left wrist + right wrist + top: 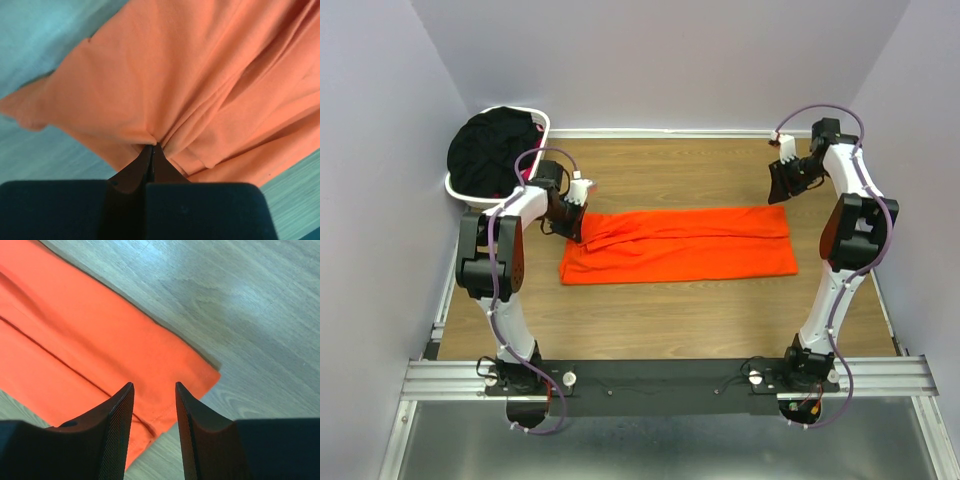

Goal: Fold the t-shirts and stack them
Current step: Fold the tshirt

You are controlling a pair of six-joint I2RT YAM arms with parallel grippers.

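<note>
The orange t-shirt (685, 245) lies folded lengthwise in a long band across the middle of the table. My left gripper (570, 226) is shut on the shirt's left end, pinching a bunch of orange cloth (165, 100) at its fingertips (152, 146). My right gripper (782, 186) is open and empty, hovering just above the shirt's far right corner (195, 372). Black t-shirts (490, 150) are heaped in the white basket at the back left, with a bit of pink cloth (527, 176) at the heap's near edge.
The white laundry basket (542, 124) stands in the back left corner against the wall. Bare wooden table (670, 310) lies in front of the orange shirt. Purple walls close in the left, back and right sides.
</note>
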